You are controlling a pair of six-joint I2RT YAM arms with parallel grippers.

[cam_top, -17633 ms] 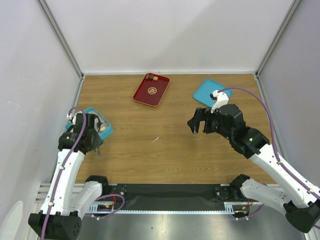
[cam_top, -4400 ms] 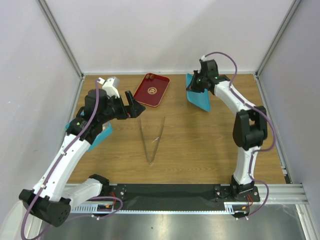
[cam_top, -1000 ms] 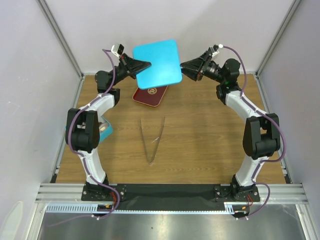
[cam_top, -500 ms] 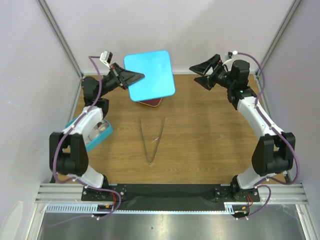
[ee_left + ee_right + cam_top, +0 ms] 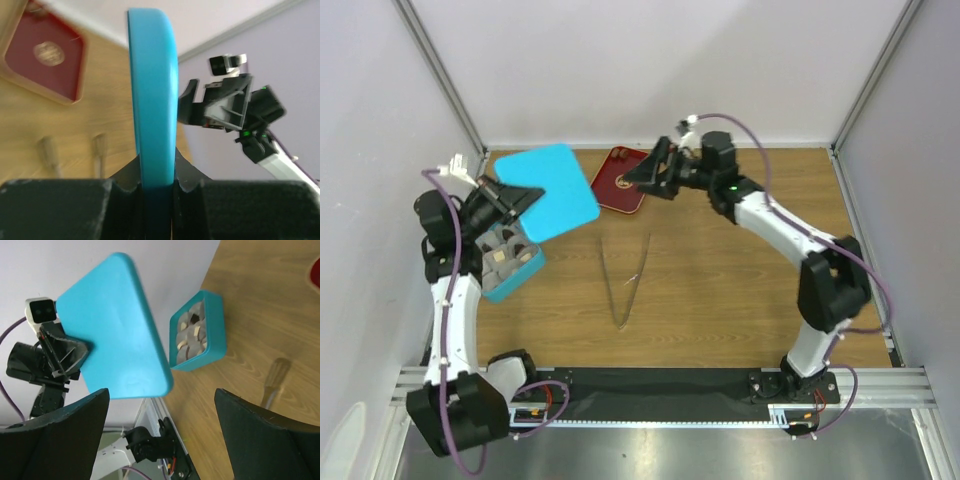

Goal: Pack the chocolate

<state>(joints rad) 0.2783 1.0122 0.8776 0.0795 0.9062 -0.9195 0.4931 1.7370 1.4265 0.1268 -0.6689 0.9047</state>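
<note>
The chocolate lies as dark and pale pieces in the compartments of an open teal box at the table's left edge. My left gripper is shut on the edge of the box's teal lid and holds it in the air just above and right of the box. In the left wrist view the lid stands edge-on between the fingers. My right gripper hovers open and holds nothing over the red tray; its view faces the lid and the box.
Metal tongs lie on the wood in the middle of the table, their legs spread toward the back. The red tray sits near the back wall. The cell walls stand close on the left, the back and the right.
The left arm has swung the lid left and down, from above the red tray to over the teal box. The right gripper has opened, come away from the lid and moved left over the tray.
</note>
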